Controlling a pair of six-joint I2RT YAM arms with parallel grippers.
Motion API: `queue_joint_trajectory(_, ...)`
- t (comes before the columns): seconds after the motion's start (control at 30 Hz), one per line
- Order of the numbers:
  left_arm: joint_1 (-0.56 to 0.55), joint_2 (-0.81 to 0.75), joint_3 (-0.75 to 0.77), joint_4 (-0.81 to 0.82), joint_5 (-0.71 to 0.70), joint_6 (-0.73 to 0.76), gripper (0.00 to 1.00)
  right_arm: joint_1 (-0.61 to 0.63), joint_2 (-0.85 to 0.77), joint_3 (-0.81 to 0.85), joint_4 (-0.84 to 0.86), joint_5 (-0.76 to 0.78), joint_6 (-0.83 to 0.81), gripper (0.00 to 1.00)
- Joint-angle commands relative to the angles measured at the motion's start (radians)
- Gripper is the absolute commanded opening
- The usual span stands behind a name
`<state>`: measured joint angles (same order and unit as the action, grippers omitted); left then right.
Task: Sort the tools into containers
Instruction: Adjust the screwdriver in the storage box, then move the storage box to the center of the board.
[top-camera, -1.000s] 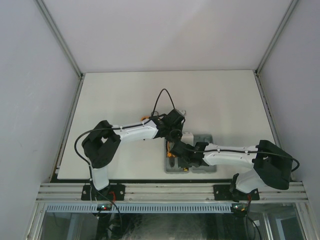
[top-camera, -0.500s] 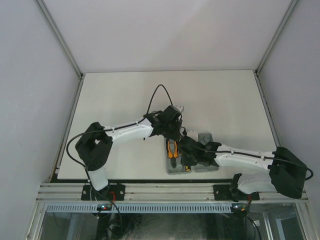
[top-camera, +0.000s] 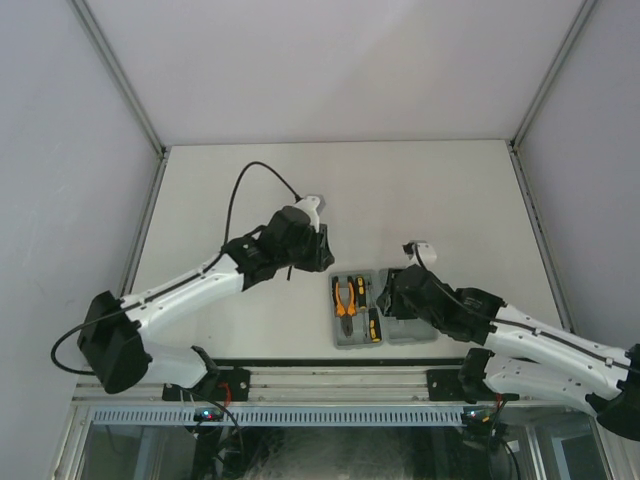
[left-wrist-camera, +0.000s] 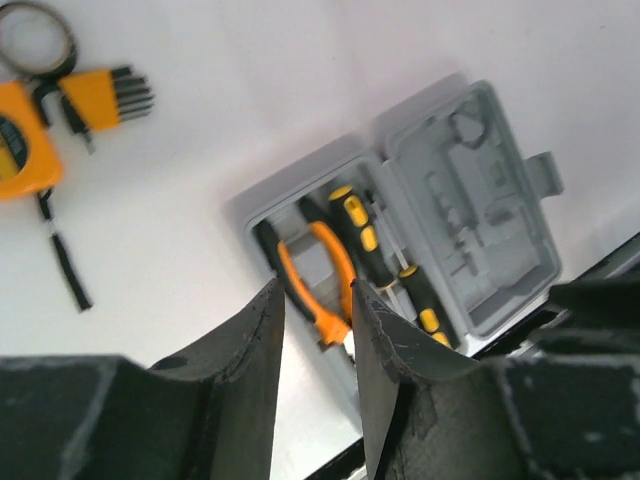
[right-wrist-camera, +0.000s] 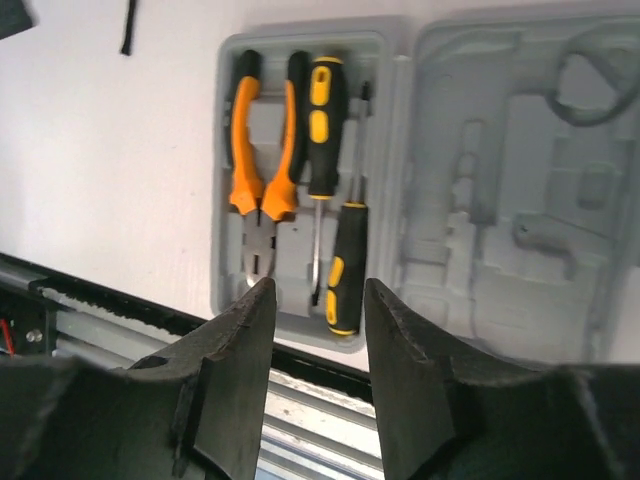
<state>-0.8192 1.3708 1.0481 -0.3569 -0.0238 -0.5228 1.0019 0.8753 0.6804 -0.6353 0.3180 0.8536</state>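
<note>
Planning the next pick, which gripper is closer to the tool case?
Right. The right gripper hovers over the tool case; the left gripper is off its far left corner.

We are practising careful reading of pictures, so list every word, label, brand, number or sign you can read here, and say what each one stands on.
No text here can be read.
tape measure: a dark mark on its face, too blurred and cut off by the frame edge to read.
grey case, pliers, screwdrivers, hex key set: no lettering shows.
</note>
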Motion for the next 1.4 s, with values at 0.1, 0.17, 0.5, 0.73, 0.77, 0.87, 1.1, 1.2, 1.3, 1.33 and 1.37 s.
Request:
queue_joint_trajectory(0.1,0.025,-0.219,-0.164,-0.005,-0.107,-0.026,0.40,-0.022,-0.095,-0.002,-0.151,0.086,0.096,0.44)
queue_joint_trajectory(0.17,0.027,-0.262,-0.189,-0.020,-0.130,-0.035,0.40,-0.023,-0.106,-0.017,-0.162,0.081,0.124,0.45)
queue_joint_trajectory(0.5,0.051,-0.393,-0.289,-0.126,-0.236,-0.123,0.45,-0.016,-0.085,-0.058,-0.267,-0.026,0.245,0.52)
queue_joint_trajectory(0.73,0.118,-0.390,-0.307,-0.161,-0.281,-0.137,0.53,-0.007,-0.116,-0.156,-0.241,-0.157,0.251,0.53)
queue_joint_trajectory(0.77,0.134,-0.390,-0.310,-0.155,-0.277,-0.139,0.54,-0.005,-0.121,-0.170,-0.237,-0.177,0.253,0.53)
queue_joint_trajectory(0.87,0.173,-0.369,-0.305,-0.142,-0.264,-0.144,0.55,-0.002,-0.137,-0.210,-0.220,-0.220,0.258,0.54)
queue_joint_trajectory(1.1,0.247,-0.267,-0.253,-0.120,-0.217,-0.123,0.57,-0.040,-0.140,-0.295,-0.085,-0.246,0.248,0.56)
queue_joint_trajectory(1.2,0.286,-0.238,-0.245,-0.093,-0.184,-0.125,0.58,-0.077,-0.136,-0.308,-0.004,-0.234,0.194,0.56)
queue_joint_trajectory(1.3,0.318,-0.202,-0.219,-0.078,-0.162,-0.120,0.59,-0.170,-0.113,-0.307,0.067,-0.261,0.119,0.56)
queue_joint_trajectory(1.33,0.324,-0.189,-0.207,-0.079,-0.162,-0.114,0.60,-0.202,-0.103,-0.304,0.085,-0.273,0.095,0.56)
queue_joint_trajectory(1.37,0.328,-0.175,-0.193,-0.082,-0.164,-0.109,0.60,-0.231,-0.093,-0.302,0.104,-0.284,0.071,0.56)
